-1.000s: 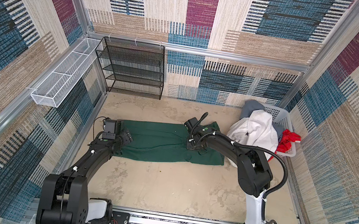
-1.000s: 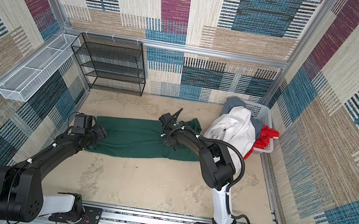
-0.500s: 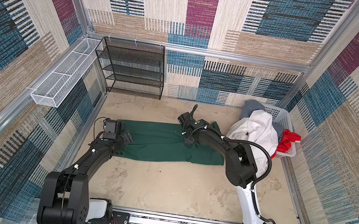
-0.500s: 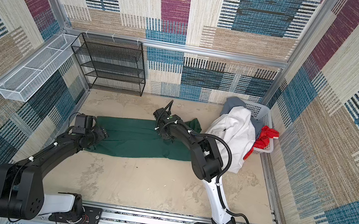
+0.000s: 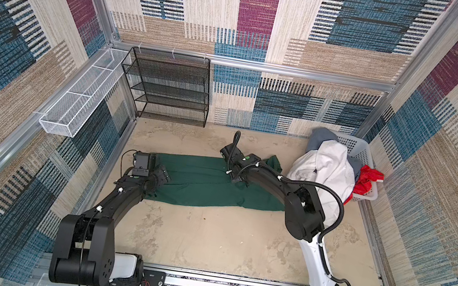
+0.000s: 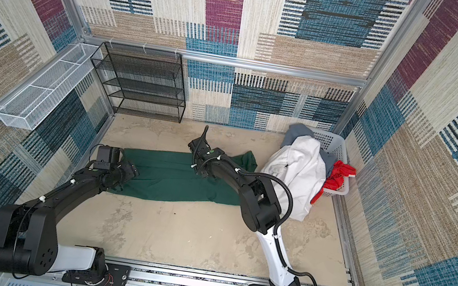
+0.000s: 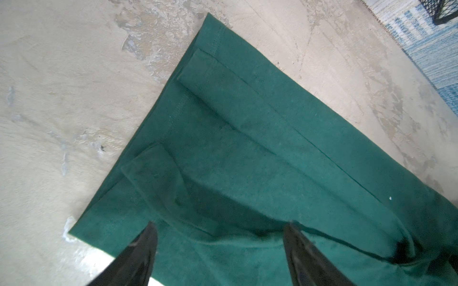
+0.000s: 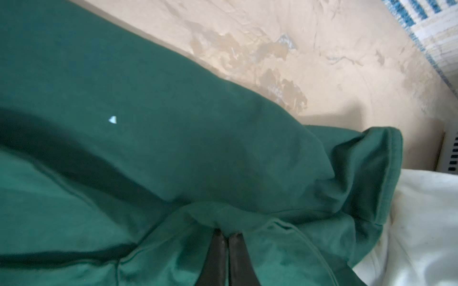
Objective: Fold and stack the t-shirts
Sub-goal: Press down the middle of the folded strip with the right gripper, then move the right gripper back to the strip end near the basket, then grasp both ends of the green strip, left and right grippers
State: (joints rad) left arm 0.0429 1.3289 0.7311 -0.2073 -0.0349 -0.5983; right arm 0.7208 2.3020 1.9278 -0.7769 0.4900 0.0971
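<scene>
T-shirt (image 5: 201,183), soft green cloth, creased oblong

both top views high, facing down, 2 wrist views close over same green t-shirt (image 7: 247,148)

The spread t-shirt (image 5: 201,186) lay across the middle of the counter (image 5: 219,244), left to right. Behind it on the left stood a wire rack (image 5: 167,88); a wire tray (image 5: 78,104) hung on the left wall (image 5: 10,73). At the back right, other t-shirts (image 5: 327,174) lay heaped in the basket (image 5: 358,149) and over its front rim, against the spread t-shirt's right end.
</scene>
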